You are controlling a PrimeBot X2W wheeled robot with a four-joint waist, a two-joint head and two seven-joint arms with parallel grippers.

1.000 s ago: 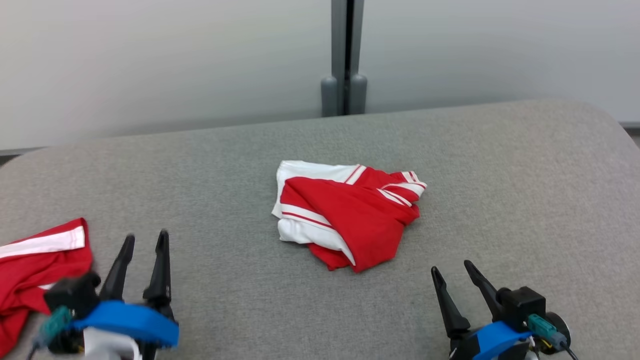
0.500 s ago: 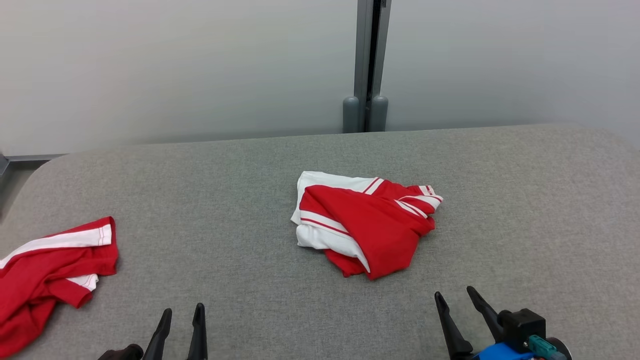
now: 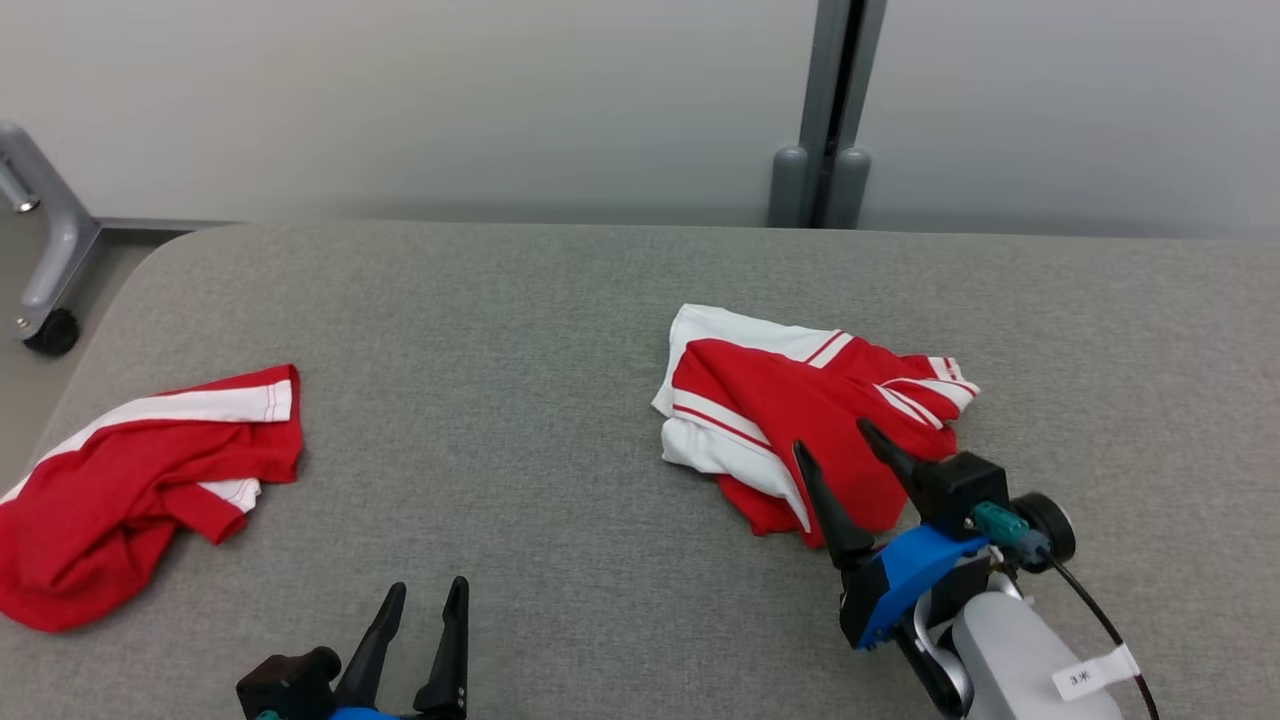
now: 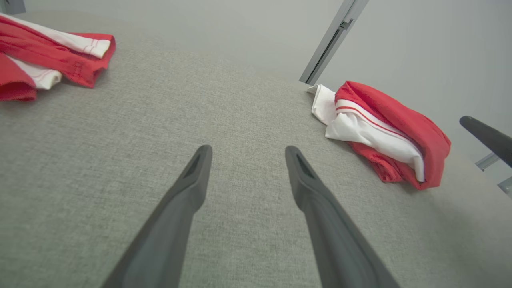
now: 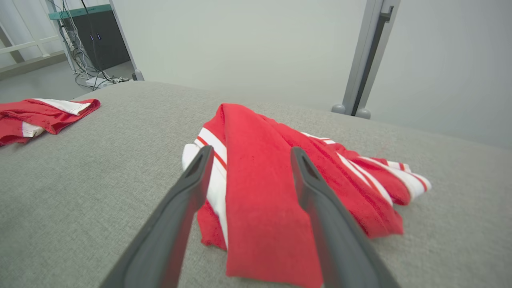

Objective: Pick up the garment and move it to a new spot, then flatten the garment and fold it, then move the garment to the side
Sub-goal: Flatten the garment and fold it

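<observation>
Spread wide on right gripper (image 3: 830,435), over crumpled red-and-white cloth garment (image 3: 760,390), gripping nothing; likewise wide and empty on left gripper (image 3: 430,584).

A grey fabric-covered table (image 3: 520,300) stands before a pale wall (image 3: 400,100); a grey post (image 3: 835,100) rises upper right, a wheeled frame leg (image 3: 50,260) upper left.

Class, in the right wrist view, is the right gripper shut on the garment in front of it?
No, the right gripper has its fingers spread apart over the garment, gripping nothing.
</observation>
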